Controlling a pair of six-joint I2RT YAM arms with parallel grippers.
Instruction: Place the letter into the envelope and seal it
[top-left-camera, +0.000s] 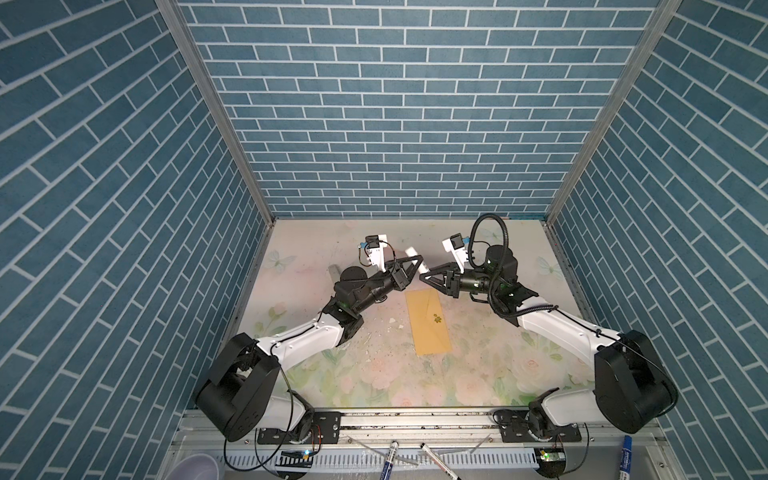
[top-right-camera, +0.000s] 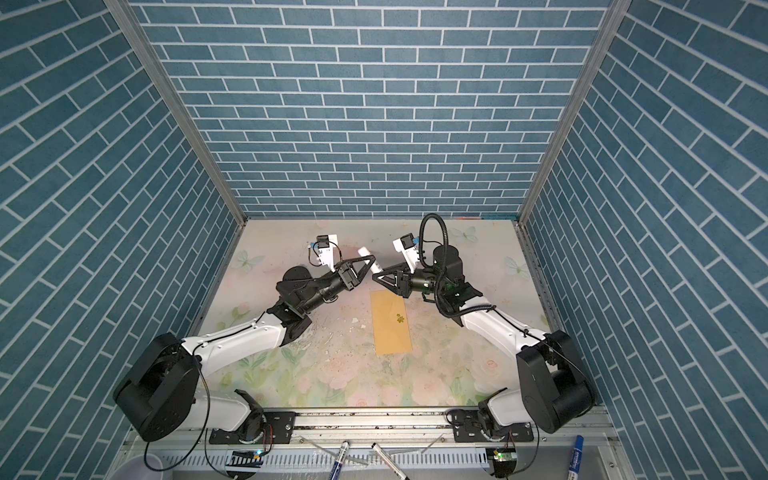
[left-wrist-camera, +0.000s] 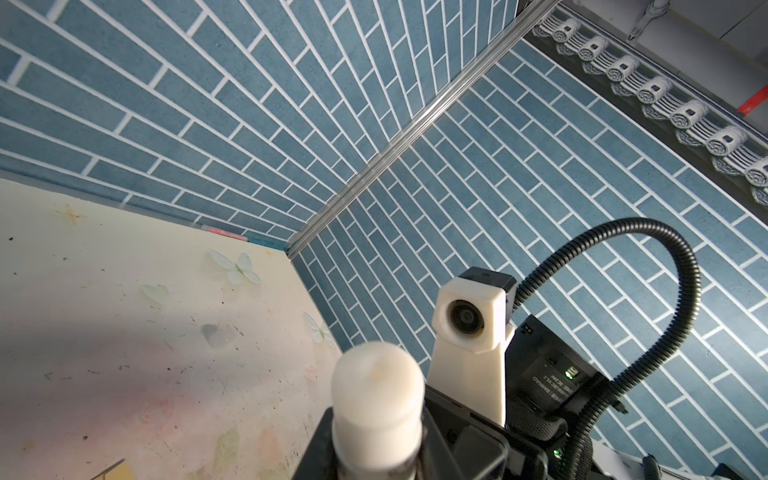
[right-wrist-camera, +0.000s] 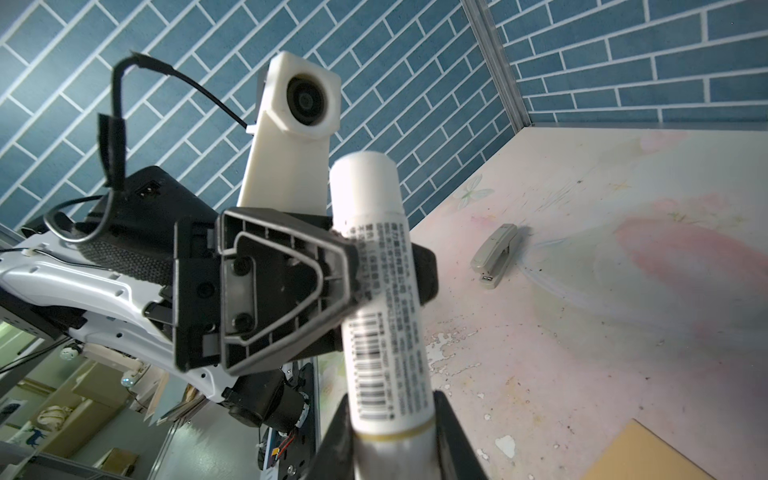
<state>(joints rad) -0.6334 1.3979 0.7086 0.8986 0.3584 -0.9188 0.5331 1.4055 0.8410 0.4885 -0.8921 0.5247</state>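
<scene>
Sealing stage, glue stick in play.

- The letter: not visible in any view. Judged to be inside the envelope already, but this cannot be confirmed.
- The envelope (top-left-camera: 428, 328): flat on the counter (top-left-camera: 374, 374), mid-field between the two arms, one short end toward the back wall. The flap is folded down over the body, with the gold sticker (top-left-camera: 437, 319) at its point. Whether the flap is bonded cannot be told.
- The glue stick (right-wrist-camera: 380, 291): white, with a barcode label. It is held in the air just beyond the envelope's far end, spanning both hands and clear of the paper.
- The left hand (right-wrist-camera: 353, 266): closed to a narrow gap around the middle of the barrel, gripping firmly.
- The right hand (right-wrist-camera: 395, 440): fingers (right-wrist-camera: 451, 440) pressed to both sides of the end with the gold band, so it also has hold of the stick.
- The stapler (right-wrist-camera: 496, 253): lies on the counter toward the back, well apart from the envelope.

Step, as judged: a two-handed twist of the stick, the right hand turning its end while the left holds the barrel. No glue face shows, so the direction is undecided.

The next move calls for one hand to brace while the other turns the end about the stick's axis, since a sideways load could twist the stick out of either grip. If the stick comes uncapped, the flap needs lifting before glue goes on.
</scene>
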